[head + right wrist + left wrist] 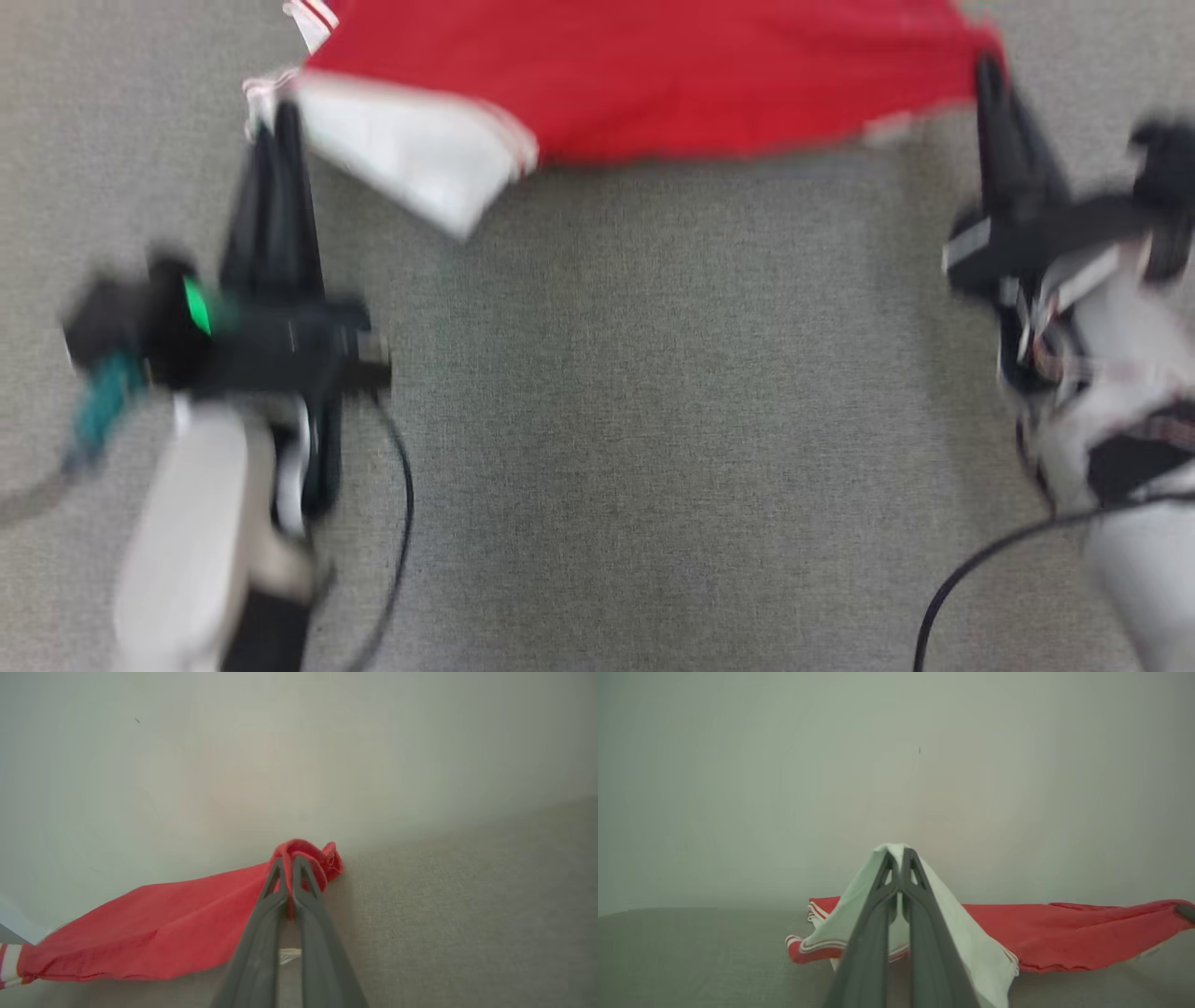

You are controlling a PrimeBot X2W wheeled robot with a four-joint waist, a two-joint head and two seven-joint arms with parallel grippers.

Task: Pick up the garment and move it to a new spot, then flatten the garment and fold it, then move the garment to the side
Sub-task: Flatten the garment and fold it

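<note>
The garment (653, 75) is red with a white part and red-and-white striped trim; it hangs stretched between my two grippers above the grey surface at the top of the head view. My left gripper (280, 117) is shut on its white corner (896, 851), which drapes over the fingers. My right gripper (988, 70) is shut on a bunched red corner (303, 851) at the garment's other end. The red cloth (154, 933) sags between the two grips, its lower edge close to the surface. The head view is blurred.
Grey fabric-covered surface (653, 420) spreads under both arms. Black cables (401, 523) trail from each wrist near the bottom of the head view. A pale plain wall (896, 765) rises behind the surface in both wrist views.
</note>
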